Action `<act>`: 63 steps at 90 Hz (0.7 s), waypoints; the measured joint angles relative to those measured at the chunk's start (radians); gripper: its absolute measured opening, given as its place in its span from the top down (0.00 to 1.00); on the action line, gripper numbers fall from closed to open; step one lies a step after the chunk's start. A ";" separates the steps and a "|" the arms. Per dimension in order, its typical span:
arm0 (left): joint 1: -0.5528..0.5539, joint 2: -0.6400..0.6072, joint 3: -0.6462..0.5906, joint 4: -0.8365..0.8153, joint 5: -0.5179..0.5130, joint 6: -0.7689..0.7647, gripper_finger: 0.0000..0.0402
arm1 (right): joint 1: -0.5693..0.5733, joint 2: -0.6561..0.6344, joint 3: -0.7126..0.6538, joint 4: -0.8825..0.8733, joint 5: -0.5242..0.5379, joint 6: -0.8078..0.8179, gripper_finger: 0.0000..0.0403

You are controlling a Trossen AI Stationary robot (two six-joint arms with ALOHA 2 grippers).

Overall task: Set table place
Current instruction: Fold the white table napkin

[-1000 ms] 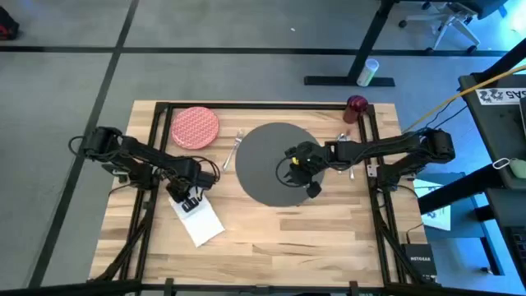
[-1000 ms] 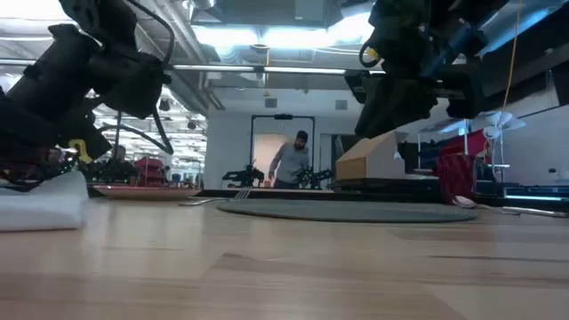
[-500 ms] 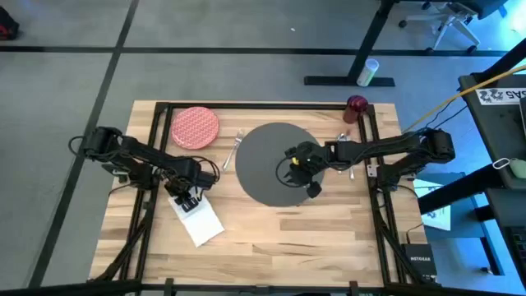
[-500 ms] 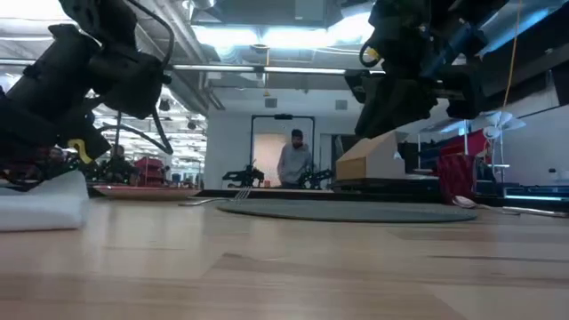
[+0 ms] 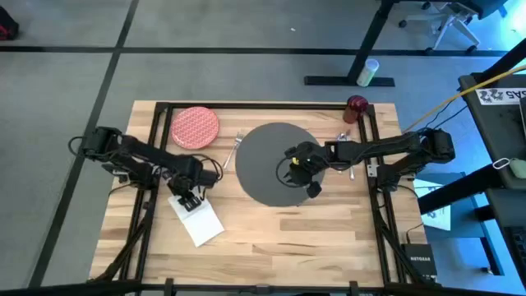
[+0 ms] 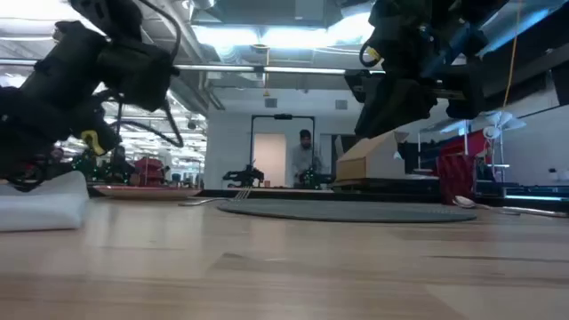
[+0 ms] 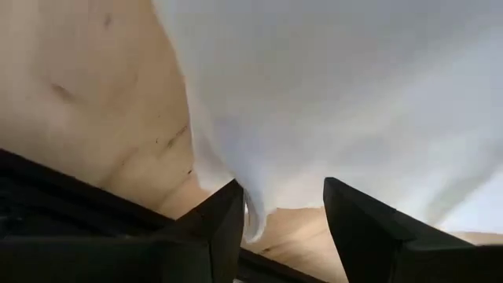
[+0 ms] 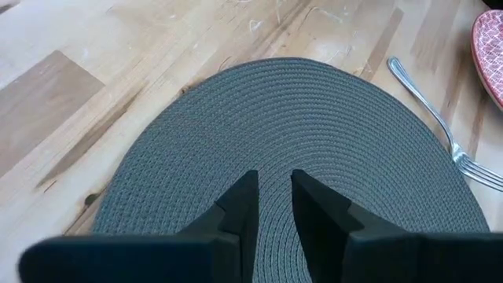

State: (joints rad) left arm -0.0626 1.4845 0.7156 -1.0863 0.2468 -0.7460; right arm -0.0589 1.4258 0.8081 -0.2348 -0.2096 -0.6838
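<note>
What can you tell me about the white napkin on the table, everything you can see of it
The white napkin is a soft, cloth-like rectangle lying flat on the wooden table, near its left side, turned at an angle to the table's edges. In the low view it shows some thickness, as if folded. The left claw is over its far end with fingers open; the left wrist view shows the fabric right at the fingertips, with contact unclear. It lies apart from the other items.

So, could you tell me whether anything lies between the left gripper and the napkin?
Nothing visible does. The left gripper sits right over the napkin's far corner, fingers open either side of the white edge, with only bare table around it. The right gripper waits over the mat.
</note>
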 joint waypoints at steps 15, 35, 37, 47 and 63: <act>0.039 0.000 0.030 -0.002 -0.003 0.022 0.61 | 0.000 0.000 0.000 0.000 0.000 -0.001 0.84; 0.088 0.000 0.080 -0.001 -0.004 0.078 0.61 | 0.000 0.000 0.000 0.000 0.000 -0.001 0.84; 0.093 0.000 0.084 -0.001 -0.005 0.083 0.61 | 0.000 0.000 0.000 0.000 0.000 -0.001 0.84; 0.107 0.000 0.092 -0.001 -0.013 0.093 0.61 | 0.000 0.000 0.000 0.000 0.000 -0.001 0.84; 0.108 0.000 0.092 -0.007 -0.014 0.093 0.61 | 0.000 0.000 0.000 0.000 0.000 -0.001 0.84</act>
State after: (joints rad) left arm 0.0452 1.4845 0.8078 -1.0930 0.2325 -0.6529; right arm -0.0589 1.4259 0.8079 -0.2347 -0.2096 -0.6850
